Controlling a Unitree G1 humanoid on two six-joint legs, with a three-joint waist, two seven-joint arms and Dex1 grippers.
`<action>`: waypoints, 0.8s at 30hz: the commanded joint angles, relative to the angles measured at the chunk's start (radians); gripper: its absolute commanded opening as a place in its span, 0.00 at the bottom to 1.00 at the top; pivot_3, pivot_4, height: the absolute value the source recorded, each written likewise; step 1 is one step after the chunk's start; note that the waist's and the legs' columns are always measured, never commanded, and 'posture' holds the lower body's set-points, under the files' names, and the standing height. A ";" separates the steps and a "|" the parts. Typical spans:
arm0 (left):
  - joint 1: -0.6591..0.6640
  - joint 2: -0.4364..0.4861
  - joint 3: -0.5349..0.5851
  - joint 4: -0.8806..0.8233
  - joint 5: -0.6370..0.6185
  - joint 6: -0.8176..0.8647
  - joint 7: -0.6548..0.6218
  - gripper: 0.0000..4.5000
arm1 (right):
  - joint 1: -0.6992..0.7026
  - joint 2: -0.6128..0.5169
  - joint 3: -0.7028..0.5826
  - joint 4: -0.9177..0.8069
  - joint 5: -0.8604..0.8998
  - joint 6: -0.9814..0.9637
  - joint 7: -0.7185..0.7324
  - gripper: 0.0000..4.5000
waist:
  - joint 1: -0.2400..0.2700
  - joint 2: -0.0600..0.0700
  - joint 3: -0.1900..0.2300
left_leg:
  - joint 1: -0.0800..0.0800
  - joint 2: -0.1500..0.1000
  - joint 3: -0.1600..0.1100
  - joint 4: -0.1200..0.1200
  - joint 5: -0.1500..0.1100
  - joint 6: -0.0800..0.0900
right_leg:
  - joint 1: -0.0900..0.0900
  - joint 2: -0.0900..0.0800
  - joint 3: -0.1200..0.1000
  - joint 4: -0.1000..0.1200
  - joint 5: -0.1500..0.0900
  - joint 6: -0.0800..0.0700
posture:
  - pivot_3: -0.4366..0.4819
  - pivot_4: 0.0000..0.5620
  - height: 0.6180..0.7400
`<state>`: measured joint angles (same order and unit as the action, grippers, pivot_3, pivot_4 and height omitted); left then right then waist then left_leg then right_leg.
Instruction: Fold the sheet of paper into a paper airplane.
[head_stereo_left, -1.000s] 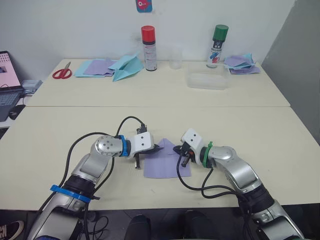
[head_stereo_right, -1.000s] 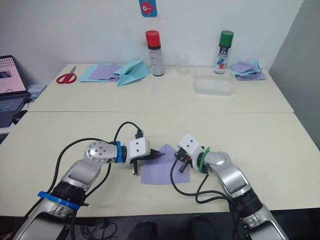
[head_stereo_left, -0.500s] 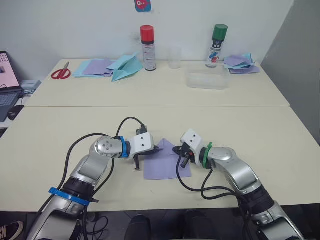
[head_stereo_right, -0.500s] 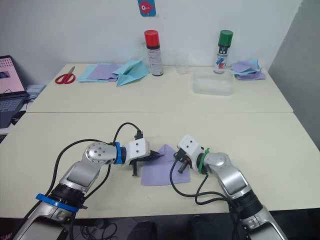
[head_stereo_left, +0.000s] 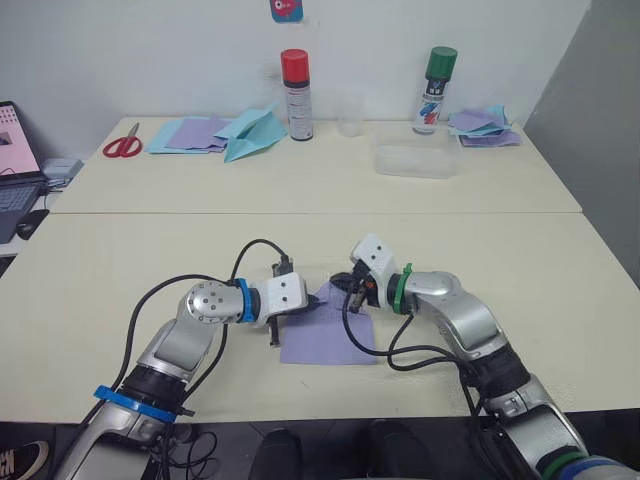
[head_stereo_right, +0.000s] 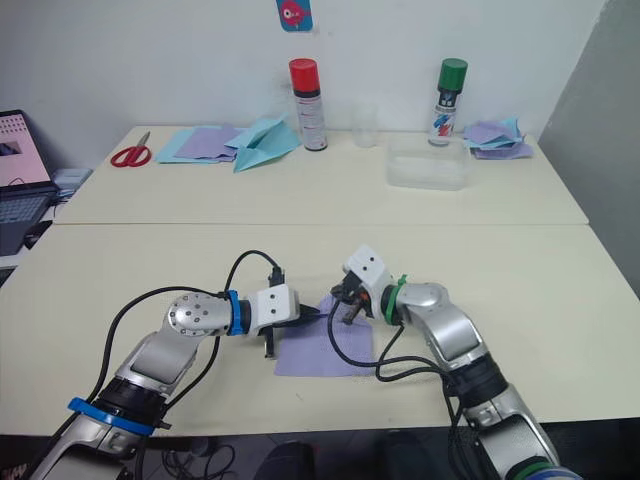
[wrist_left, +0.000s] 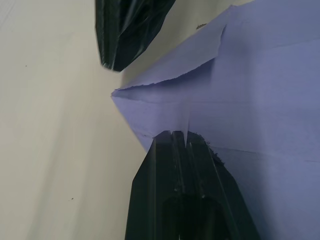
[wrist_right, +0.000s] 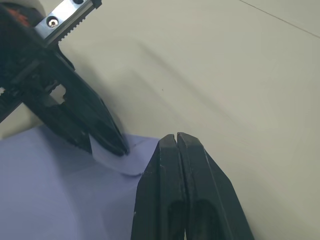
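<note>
Left wrist view: left gripper (wrist_left: 187, 141) clamps the paper (wrist_left: 260, 100)'s torn folded corner; right gripper (wrist_right: 176, 137), fingers together, could rip it further.

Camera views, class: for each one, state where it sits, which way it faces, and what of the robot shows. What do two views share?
Head eyes: on the head, looking forward and down at both arms over the sheet of paper.
Left wrist: along the left gripper, shut on the paper's folded corner.
Right wrist: along the shut right gripper at that corner.
Shared: both wrist views show the other gripper too.
</note>
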<state>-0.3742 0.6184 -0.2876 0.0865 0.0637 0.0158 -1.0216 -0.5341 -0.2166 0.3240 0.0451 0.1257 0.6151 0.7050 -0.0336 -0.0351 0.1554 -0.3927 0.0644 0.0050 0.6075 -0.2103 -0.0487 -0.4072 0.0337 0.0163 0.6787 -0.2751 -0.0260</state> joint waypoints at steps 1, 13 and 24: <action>0.028 0.013 -0.045 0.037 0.033 0.013 -0.024 0.00 | -0.026 0.010 -0.031 0.047 0.008 -0.056 -0.004 0.00 | 0.000 0.000 0.000 | 0.000 0.000 0.000 0.000 0.000 0.000 | 0.000 0.000 0.000 0.000 0.000 0.000 | 0.48 0.27 1.00; 0.015 0.010 -0.053 0.052 0.038 0.007 -0.022 0.00 | -0.026 0.050 -0.039 0.110 0.005 -0.098 -0.025 0.00 | 0.000 0.000 0.000 | -0.001 0.000 0.000 0.000 0.000 0.000 | 0.000 0.000 0.000 0.001 0.000 0.000 | 0.48 0.27 1.00; 0.007 0.012 -0.060 0.072 0.048 -0.021 -0.018 0.00 | -0.026 0.092 -0.079 0.109 0.032 -0.136 -0.027 0.00 | 0.001 0.001 0.000 | -0.001 0.000 0.000 0.000 0.000 0.000 | 0.000 0.000 0.000 0.001 0.000 0.000 | 0.48 0.27 1.00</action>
<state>-0.3914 0.6209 -0.2998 0.1176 0.0690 -0.0128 -1.0225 -0.5402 -0.1313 0.2404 0.1780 0.1453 0.4886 0.6712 -0.0328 -0.0346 0.1556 -0.3932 0.0642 0.0050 0.6079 -0.2103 -0.0487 -0.4075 0.0337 0.0162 0.6792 -0.2750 -0.0258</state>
